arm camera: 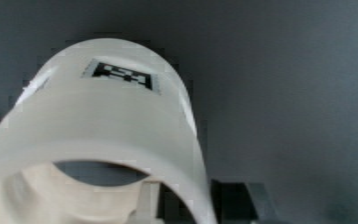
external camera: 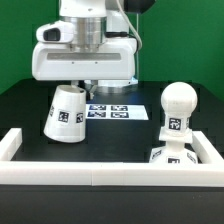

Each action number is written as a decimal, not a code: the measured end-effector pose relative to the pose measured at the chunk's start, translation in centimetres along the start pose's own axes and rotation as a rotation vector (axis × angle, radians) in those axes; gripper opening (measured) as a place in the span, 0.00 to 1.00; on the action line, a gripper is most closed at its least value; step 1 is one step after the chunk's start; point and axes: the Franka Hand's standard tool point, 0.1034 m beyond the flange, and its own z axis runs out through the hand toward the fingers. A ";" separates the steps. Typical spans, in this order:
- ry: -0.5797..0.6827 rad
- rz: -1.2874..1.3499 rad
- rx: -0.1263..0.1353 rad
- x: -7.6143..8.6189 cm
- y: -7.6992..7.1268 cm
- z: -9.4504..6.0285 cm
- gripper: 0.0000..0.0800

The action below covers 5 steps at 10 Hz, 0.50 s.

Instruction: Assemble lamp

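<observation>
The white tapered shade [external camera: 64, 114] hangs tilted at the exterior view's left, its lower end close to the black table. My gripper [external camera: 88, 91] is right above its upper edge. In the wrist view the shade [arm camera: 114, 120] fills the left half of the picture, its open mouth towards the camera and a marker on its far end. My gripper [arm camera: 197, 198] is shut on the shade's rim wall, with one dark finger [arm camera: 238, 196] outside it. The ball-headed bulb [external camera: 177, 105] stands upright on the square base [external camera: 172, 156] at the exterior view's right.
The marker board [external camera: 110, 109] lies flat on the table behind the shade. A long white border rail [external camera: 110, 176] runs along the front, with side pieces at both ends [external camera: 12, 142]. A green wall stands behind.
</observation>
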 end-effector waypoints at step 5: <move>-0.034 -0.005 0.054 2.8 -6.8 -6.9 0.06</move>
